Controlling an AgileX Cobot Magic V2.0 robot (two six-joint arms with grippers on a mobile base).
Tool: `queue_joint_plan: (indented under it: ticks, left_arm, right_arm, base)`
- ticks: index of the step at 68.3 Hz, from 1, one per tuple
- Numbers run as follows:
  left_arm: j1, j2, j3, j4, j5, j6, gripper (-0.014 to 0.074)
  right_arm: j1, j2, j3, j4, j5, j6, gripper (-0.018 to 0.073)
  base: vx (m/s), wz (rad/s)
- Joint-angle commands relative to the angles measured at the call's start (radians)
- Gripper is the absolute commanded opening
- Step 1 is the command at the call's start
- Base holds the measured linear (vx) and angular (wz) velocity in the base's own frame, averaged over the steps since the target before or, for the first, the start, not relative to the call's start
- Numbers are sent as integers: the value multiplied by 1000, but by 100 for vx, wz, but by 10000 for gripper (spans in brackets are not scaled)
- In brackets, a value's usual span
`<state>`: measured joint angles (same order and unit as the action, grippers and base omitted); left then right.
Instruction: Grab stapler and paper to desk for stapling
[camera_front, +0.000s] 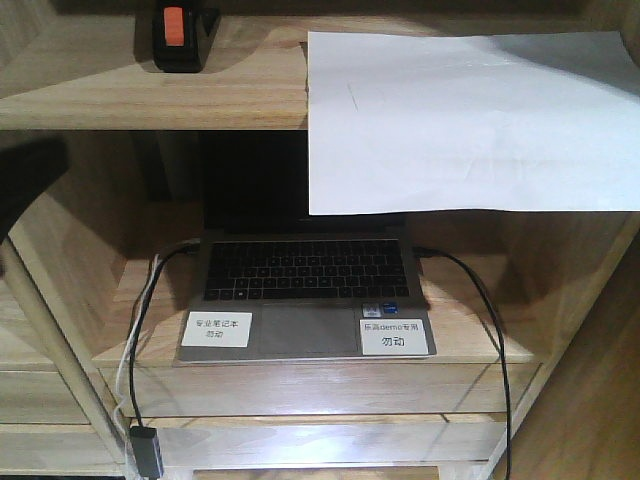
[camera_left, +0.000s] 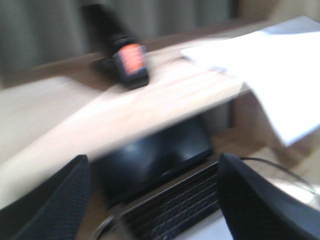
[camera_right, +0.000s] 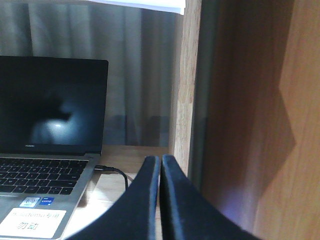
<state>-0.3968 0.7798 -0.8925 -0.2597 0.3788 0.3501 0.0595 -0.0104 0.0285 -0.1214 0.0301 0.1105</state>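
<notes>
Left jaws spread wide and empty, right jaws pressed together on nothing, so I'd square the left over the stapler (camera_left: 131, 62) first.

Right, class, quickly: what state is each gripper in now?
Left gripper: open, holding nothing.
Right gripper: closed, holding nothing.

Office: laptop (camera_front: 305, 300) on wooden shelving (camera_front: 250, 95)
</notes>
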Motion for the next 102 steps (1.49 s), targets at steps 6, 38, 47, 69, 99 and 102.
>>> queue_joint_plan:
  ticks: [6, 38, 47, 69, 99, 102]
  left_arm:
    - [-8, 203, -246, -11, -74, -38, 501]
    - [-8, 676, -916, 132, 199, -322, 501]
    - [-8, 779, -1062, 168, 323, -350, 501]
    - [-8, 868, -1161, 307, 394, -536, 501]
    - [-8, 940, -1161, 310, 415, -559, 490]
    - [-8, 940, -1161, 314, 409, -573, 460]
  right_arm:
    - [-4, -9, 23, -1, -71, -4, -9]
    - [-4, -9, 23, -1, -72, -4, -9]
    - [-4, -9, 23, -1, -72, -4, -9]
    - [-4, -9, 23, -1, -72, -4, -9]
    - [-4, -9, 23, -1, -71, -4, -9]
    - [-4, -9, 23, -1, -71, -4, -9]
  base:
    - [0, 0]
    - [0, 0]
    - [0, 0]
    - [0, 0]
    - [0, 0]
    - [0, 0]
